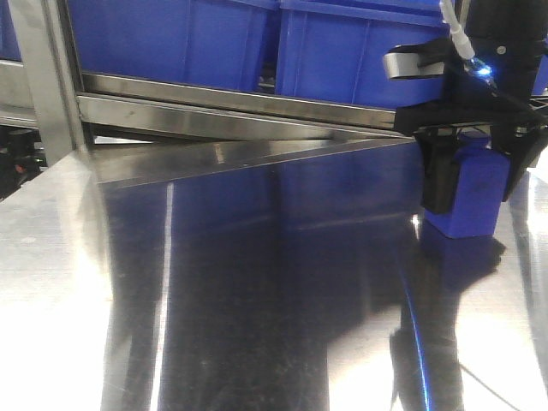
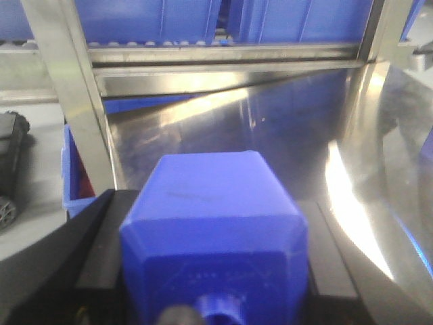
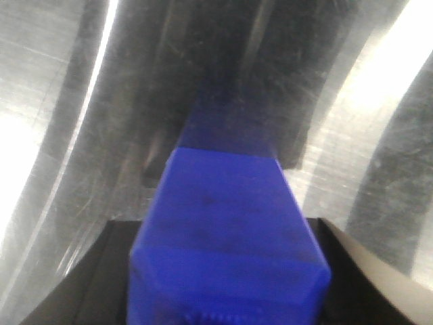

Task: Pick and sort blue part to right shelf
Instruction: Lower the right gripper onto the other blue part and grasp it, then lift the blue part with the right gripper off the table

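on our left, the left gripper (image 2: 213, 271) is closed to the width of the left blue part (image 2: 213, 203), with black fingers (image 2: 95, 250) pressing both flanks, and it faces the shelf rail (image 2: 223, 57). the upright post (image 2: 64, 101) stands near on its left, so a swing that way could clip it. the steel table (image 1: 257, 300) gives broad open room in the middle. on the right, the right gripper (image 1: 476, 175) clamps the right blue part (image 1: 467, 205) low over the table; we cannot tell if it touches. the blue bins (image 1: 171, 34) and the rail sit just behind, so a careless lift risks a knock that twists the part loose.
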Robot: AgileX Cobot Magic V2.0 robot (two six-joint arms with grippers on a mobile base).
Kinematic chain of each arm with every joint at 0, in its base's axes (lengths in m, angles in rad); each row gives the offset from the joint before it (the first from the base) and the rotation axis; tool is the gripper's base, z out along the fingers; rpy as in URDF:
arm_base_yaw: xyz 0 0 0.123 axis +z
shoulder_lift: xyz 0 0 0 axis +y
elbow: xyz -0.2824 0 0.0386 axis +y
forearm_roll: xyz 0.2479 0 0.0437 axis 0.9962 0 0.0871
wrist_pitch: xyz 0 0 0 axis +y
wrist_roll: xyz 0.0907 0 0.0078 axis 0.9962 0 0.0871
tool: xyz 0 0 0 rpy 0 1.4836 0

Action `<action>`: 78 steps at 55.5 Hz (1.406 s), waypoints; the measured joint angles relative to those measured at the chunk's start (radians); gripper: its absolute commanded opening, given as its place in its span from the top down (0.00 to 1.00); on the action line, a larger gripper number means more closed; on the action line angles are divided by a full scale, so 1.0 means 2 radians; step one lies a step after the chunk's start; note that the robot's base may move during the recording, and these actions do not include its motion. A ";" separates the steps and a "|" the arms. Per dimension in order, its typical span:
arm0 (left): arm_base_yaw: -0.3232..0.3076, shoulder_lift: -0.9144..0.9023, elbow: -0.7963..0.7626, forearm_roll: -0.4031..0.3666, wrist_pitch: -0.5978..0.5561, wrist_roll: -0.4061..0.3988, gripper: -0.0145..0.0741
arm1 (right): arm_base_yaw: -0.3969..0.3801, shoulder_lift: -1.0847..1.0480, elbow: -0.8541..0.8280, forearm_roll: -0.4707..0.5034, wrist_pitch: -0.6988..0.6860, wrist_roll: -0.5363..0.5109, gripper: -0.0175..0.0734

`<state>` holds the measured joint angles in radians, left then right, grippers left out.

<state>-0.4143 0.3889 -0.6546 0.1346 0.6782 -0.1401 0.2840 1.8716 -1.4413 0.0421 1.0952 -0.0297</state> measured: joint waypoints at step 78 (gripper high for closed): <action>0.000 -0.197 0.088 0.111 0.053 -0.075 0.46 | 0.000 -0.554 0.447 -0.012 -0.250 0.000 0.62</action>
<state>-0.4143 -0.0046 -0.4786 0.3566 0.7833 -0.2895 0.2840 0.7642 -0.5476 0.0173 0.5957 -0.0297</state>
